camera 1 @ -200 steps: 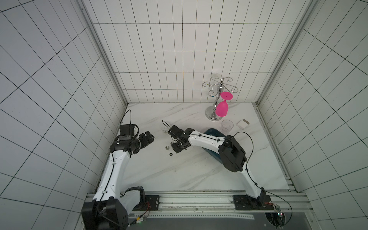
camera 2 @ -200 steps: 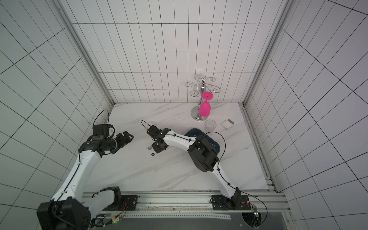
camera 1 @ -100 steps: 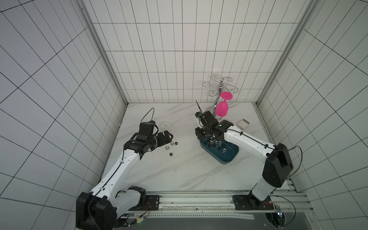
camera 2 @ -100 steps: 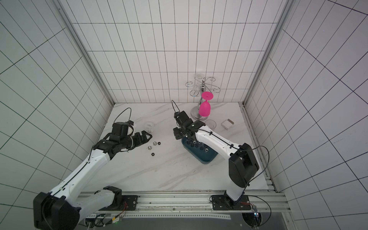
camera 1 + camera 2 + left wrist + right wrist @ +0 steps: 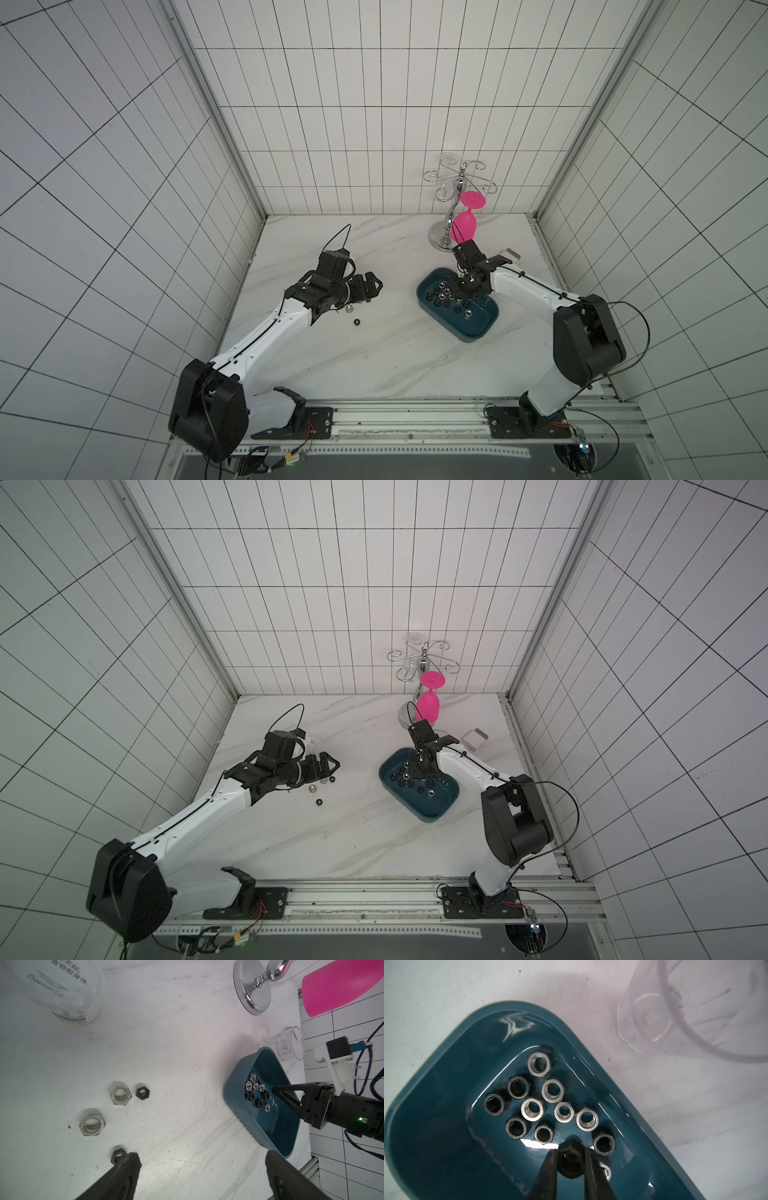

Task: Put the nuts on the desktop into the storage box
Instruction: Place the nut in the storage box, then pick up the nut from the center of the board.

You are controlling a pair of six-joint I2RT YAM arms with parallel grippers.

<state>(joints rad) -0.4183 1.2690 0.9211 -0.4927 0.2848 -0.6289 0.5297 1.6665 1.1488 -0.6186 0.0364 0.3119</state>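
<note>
On clear jar [image 5: 62, 991] near loose nuts [image 5: 120, 1095]: print reads "Oarmi…" and "食物和身体"; rest cut off, barcode illegible. Wide-spread left gripper [image 5: 200, 1158] hovers over desktop [image 5: 187, 1043]; four nuts lie there, one black half-hidden behind finger [image 5: 124, 1174]. Over storage box [image 5: 436, 1105], right gripper [image 5: 570, 1154] pinches black nut [image 5: 569, 1166]; about ten more inside, one partly behind fingertip.

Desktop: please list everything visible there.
storage box: 1, teal, desktop right of centre
nuts: about 11, silver and black, inside box
loose nuts: 4, silver and black, left of centre
cup: 1, clear, beside box
container: 1, clear, by loose nuts
rack: 1, chrome, desktop back
goblet: 1, pink, on rack
small box: 1, white, back right
left end effector: 1, black, open over loose nuts
right end effector: 1, black, holding black nut over box
</note>
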